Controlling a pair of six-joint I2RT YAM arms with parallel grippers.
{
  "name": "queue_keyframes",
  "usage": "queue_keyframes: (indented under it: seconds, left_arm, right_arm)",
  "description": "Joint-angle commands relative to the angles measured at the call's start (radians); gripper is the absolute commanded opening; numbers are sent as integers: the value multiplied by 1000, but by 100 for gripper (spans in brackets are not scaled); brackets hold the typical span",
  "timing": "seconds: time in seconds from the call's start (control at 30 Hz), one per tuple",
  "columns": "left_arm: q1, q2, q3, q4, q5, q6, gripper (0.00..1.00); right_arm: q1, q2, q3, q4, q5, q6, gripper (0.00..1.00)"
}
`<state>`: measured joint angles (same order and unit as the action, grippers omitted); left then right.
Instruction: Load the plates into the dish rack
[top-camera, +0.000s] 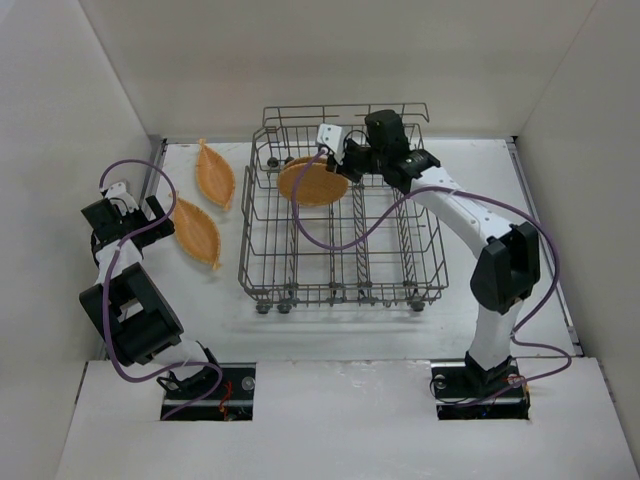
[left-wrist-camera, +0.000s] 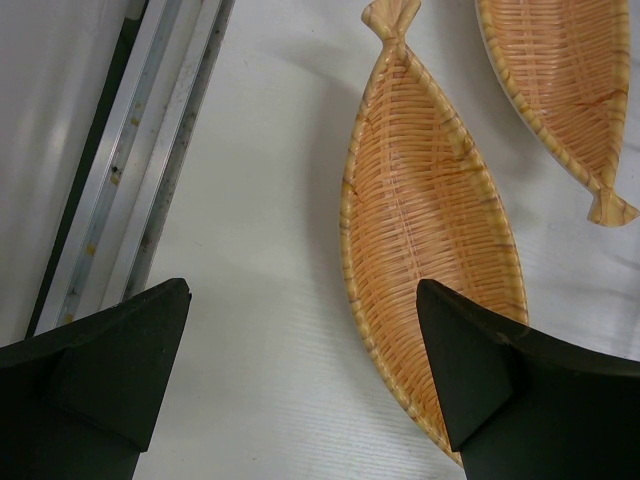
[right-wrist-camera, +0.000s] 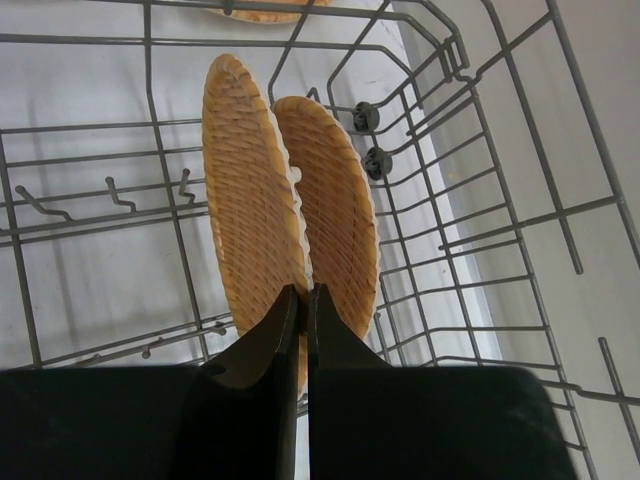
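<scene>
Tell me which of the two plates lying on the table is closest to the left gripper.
The plate nearer the arm bases: the open left gripper hovers at its edge; the other table plate lies farther back.

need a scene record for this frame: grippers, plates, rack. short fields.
left gripper: open, holding nothing, over the table beside the nearer leaf-shaped plate
right gripper: shut at the upper right rims of the round plates; which one it pinches is unclear
round plates: two, on edge, side by side within the rack wires, back-left
leaf-shaped plates: two, lying on the table left of the rack, not loaded
dish rack: mid-table, other rows bare
</scene>
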<state>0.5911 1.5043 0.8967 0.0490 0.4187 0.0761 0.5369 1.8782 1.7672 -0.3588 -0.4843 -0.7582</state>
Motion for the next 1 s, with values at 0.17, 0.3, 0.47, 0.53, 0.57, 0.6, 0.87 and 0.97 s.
queue_keyframes:
  seconds: [0.17,0.3,0.47,0.53,0.57,0.6,0.87,0.97]
  left_arm:
    - [8,-23,19,22,17,-9,100]
    - [8,-21,19,22,17,-9,100]
    - [8,-18,22,18,17,-9,100]
    - [8,-16,24,18,17,-9,100]
    - [8,-16,24,18,17,-9,100]
    - [8,-16,24,18,17,-9,100]
    - [5,-13,25,17,11,-7,100]
    - [3,-13,25,15,9,-4,100]
  right_arm:
    - [-12,44,-34,67,-20,52,0]
    - [-22,76,-32,63,-17,79,0]
    - [-35,110,-9,70,1,123,20]
    - [-42,116,6,76,9,143,39]
    - [-47,114,11,86,7,152,46]
    - [-51,114,15,98,12,160,55]
    - [-85,43,28,176,30,210,86]
    - [-96,-10,18,190,30,227,87]
